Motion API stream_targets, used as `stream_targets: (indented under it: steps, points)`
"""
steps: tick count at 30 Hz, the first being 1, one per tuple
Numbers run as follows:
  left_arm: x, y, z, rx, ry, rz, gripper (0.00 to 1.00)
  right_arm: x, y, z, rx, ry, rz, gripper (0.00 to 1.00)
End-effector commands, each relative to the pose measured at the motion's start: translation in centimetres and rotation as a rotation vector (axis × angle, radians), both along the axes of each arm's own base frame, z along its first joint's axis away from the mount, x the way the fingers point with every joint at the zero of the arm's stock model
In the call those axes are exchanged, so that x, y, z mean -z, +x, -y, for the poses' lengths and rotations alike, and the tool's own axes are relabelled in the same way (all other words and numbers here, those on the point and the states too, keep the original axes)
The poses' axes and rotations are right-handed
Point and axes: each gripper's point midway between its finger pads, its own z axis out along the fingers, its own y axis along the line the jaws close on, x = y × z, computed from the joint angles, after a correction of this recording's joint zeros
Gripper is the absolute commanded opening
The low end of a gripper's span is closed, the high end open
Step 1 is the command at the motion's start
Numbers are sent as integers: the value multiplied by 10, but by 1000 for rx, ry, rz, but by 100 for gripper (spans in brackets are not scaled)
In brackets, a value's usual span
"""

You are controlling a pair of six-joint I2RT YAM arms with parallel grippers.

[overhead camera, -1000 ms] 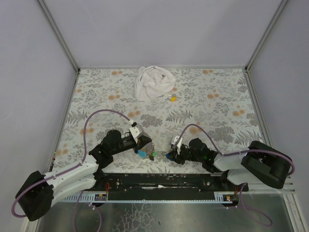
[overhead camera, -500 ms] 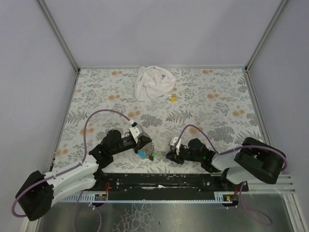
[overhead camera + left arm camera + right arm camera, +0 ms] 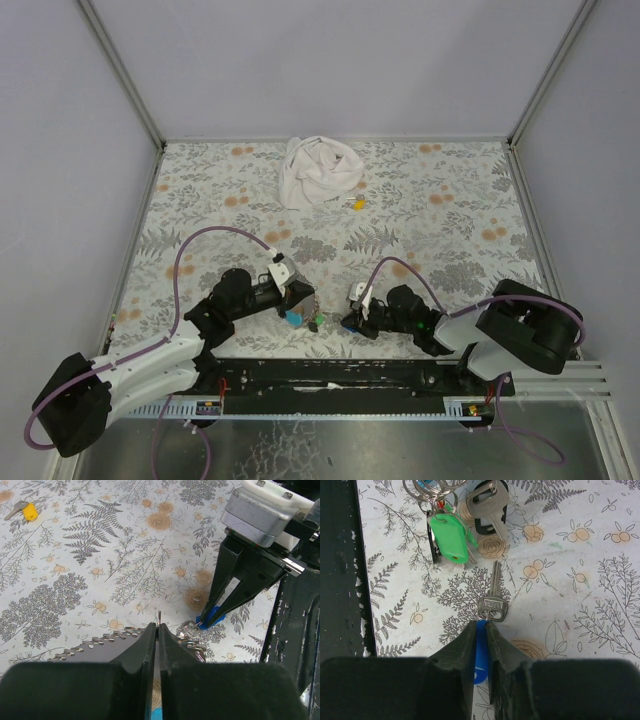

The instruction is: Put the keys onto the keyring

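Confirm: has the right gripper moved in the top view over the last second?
Yes. The right gripper shifted slightly left, closer to the stationary green-capped key.

Bright, even light — soft shadows (foreground blurred)

Top external: high, behind the bases, looks down on whole table (image 3: 430, 190). Left wrist: low, close, faces 3 o'clock. Right wrist: close, steep, faces 9 o'clock. Both wrist views share blue-tagged key (image 3: 211, 616) (image 3: 493, 605).
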Motion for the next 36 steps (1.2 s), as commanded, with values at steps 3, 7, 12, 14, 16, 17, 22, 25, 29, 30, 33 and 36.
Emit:
stream_targets:
  steps: [3,7,12,14,16,17,22,25,29,30,33,36]
  points:
    - [-14,3,5,24,-28,46,0,-19,15,-13,8,58,66,17]
    - [-15,3,6,23,-29,47,0,-18,16,-15,9,56,65,14]
    - [-14,3,6,24,-26,44,0,-19,15,-16,0,57,63,7]
    - [-15,3,6,26,-28,46,0,-19,15,-16,-5,56,64,2]
    - [-15,2,6,28,-28,45,0,-19,14,-16,-13,51,64,0]
    - [-15,2,6,28,-27,46,0,-20,13,-16,-16,49,63,0]
    - [-15,1,6,35,-19,48,0,-31,15,-16,-11,-20,21,0]
    - [-15,-1,7,54,-17,52,0,-40,18,-11,26,-77,-21,0]
    - [-16,-5,8,81,-13,57,0,-57,23,-6,65,-148,-48,0]
    - [-16,-6,8,88,-12,57,0,-59,24,-3,74,-176,-53,0]
    - [-17,-8,9,103,-13,64,0,-69,29,4,103,-203,-31,0]
    - [-13,-7,9,96,-2,53,0,-78,27,7,112,-266,-80,0]
